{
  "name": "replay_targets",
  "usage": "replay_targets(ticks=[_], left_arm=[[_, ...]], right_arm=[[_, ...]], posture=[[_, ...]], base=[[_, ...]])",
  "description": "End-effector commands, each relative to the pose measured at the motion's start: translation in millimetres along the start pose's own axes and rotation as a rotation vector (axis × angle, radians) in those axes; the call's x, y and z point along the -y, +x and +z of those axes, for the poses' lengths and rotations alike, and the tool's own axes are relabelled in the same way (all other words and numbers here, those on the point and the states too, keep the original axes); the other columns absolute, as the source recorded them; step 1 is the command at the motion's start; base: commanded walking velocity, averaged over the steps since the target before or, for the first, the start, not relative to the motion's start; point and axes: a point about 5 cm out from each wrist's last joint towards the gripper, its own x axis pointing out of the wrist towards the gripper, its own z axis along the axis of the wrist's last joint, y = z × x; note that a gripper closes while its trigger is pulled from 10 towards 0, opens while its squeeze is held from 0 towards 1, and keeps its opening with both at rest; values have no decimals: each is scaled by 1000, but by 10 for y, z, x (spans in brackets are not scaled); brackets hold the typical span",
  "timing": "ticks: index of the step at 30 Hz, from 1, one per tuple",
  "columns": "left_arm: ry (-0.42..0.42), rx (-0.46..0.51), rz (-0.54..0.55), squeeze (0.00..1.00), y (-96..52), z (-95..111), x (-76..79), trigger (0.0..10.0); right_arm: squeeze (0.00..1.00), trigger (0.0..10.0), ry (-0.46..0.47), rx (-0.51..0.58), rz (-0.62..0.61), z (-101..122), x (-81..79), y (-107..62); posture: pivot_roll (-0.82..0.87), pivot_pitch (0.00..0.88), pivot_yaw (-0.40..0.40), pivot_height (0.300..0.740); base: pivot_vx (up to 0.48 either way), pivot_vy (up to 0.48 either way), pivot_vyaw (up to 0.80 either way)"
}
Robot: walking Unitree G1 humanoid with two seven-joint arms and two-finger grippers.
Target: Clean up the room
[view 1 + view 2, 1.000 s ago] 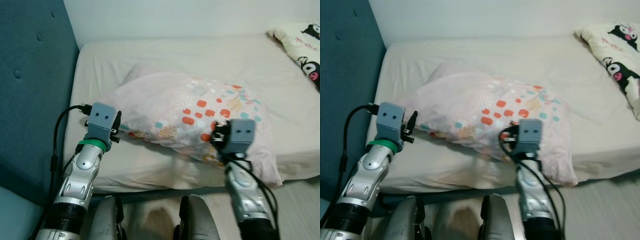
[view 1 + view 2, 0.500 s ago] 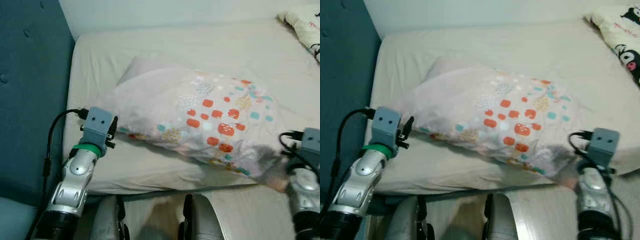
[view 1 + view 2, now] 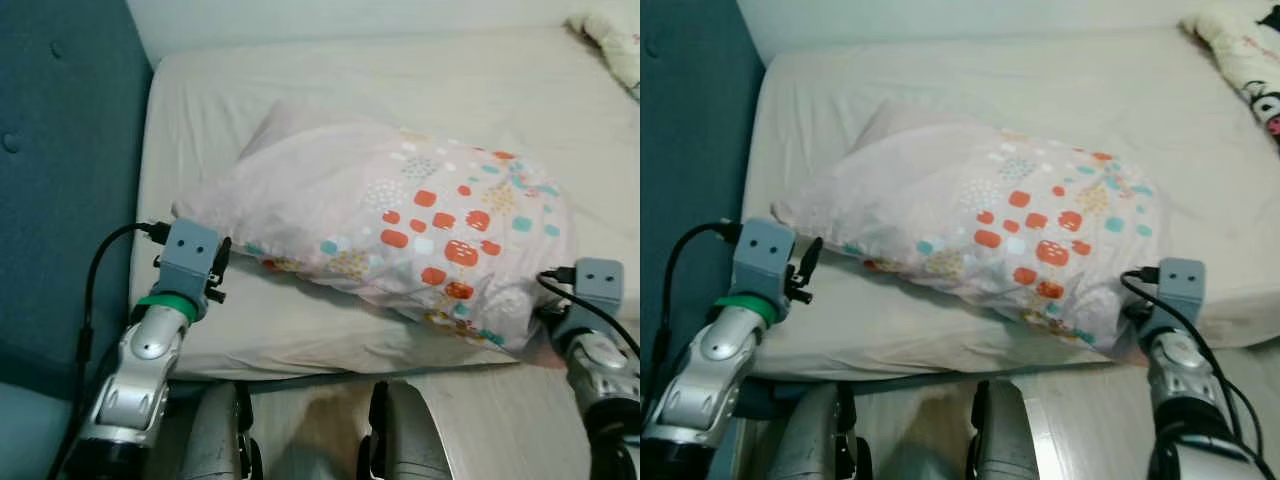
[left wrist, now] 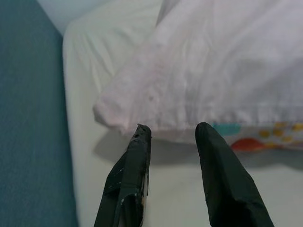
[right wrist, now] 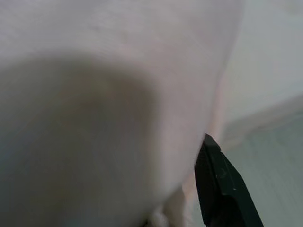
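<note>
Far left you had the teal padded headboard (image 3: 60, 180) running along the bed's side. Your left gripper (image 4: 170, 135) sat low at the mattress (image 3: 330, 90) edge, fingers spread with a clear gap, tips just short of the pillow's pale corner, nothing between them. In the left wrist view that corner hung just above the tips, touching neither finger (image 4: 130, 175).

The pillow (image 3: 400, 230) lay across the middle of the cream mattress, plain pinkish at its left end, orange, teal and white squares toward its right end, near edge close to the bed's front edge. The robot's legs (image 3: 310, 430) showed below the bed edge, over pale floor.

Your right gripper (image 5: 208, 189) was at the pillow's right front corner, wrist block (image 3: 598, 282) just beside the fabric. In the right wrist view, blurred pillow cloth covered nearly everything with one black finger (image 5: 220, 189) showing; can't tell if it was pinching or apart.

Far right back, a white cartoon-print cushion (image 3: 1240, 50) lay on the mattress.
</note>
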Motion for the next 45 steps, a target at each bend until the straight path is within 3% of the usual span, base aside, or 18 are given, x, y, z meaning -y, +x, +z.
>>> replay_targets(ticks=[1,3,5,7,8,10,12,17,24,27,29,36,38,41,42,43,44,45], left_arm=[[6,-24,-1,0,-35,-41,-10,10000],[11,-29,13,0,-65,-48,-46,10000],[11,-29,13,0,-65,-48,-46,10000],[13,-29,31,0,-76,-46,-74,10000],[13,-29,31,0,-76,-46,-74,10000],[11,-21,57,0,-58,-16,-106,10000],[5,-11,79,0,-32,20,-141,10000],[-9,46,159,0,40,143,-273,10000],[-4,271,415,0,195,779,-857,10000],[3,318,451,0,207,929,-970,10000],[54,414,490,0,209,1227,-1148,10000],[142,466,457,0,219,1353,-1135,10000],[163,370,281,0,232,1127,-920,10000],[144,311,202,0,209,995,-836,10000],[138,260,138,0,162,867,-769,10000],[138,260,138,0,162,867,-769,10000],[132,193,79,0,80,691,-698,10000],[132,193,79,0,80,691,-698,10000]], right_arm=[[0,10000,-12,-65,66,-142,-130,-8],[0,10000,-4,-99,176,-159,-372,6],[0,10000,-4,-99,176,-159,-372,6],[0,10000,-22,-144,410,-211,-827,-29],[0,10000,-22,-144,410,-211,-827,-29],[0,10000,8,-101,777,-65,-1512,-157],[0,10000,81,-18,1001,202,-1933,-280],[0,10000,176,102,1208,661,-2348,-450],[0,10000,244,254,1557,1285,-3006,-969],[0,10000,269,288,1634,1393,-3082,-1079],[0,10000,399,338,1768,1590,-3167,-1260],[0,10000,493,243,1878,1398,-3267,-1355],[0,10000,213,-33,1681,546,-3337,-1248],[0,10000,58,-163,1585,86,-3234,-1187],[0,10000,-53,-269,1500,-301,-3048,-1118],[0,10000,-53,-269,1500,-301,-3048,-1118],[0,10000,-118,-391,1427,-684,-2670,-1002],[0,10000,-118,-391,1427,-684,-2670,-1002]], posture=[[150,202,86,605],[159,199,79,605],[159,199,79,605],[172,193,64,605],[172,193,64,605],[174,184,58,605],[170,177,57,605],[166,160,56,605],[168,144,59,605],[171,141,62,605],[165,136,68,605],[165,135,68,605],[165,143,61,605],[166,150,58,605],[162,154,54,605],[162,154,54,605],[152,163,50,605],[152,163,50,605]], base=[[0,0,0],[0,0,0],[0,0,0],[0,0,0],[0,0,0],[0,0,0],[0,0,0],[0,0,0],[0,0,0],[0,0,0],[0,0,0],[0,0,0],[0,0,0],[0,0,0],[0,0,0],[0,0,0],[0,0,0],[0,0,0]])
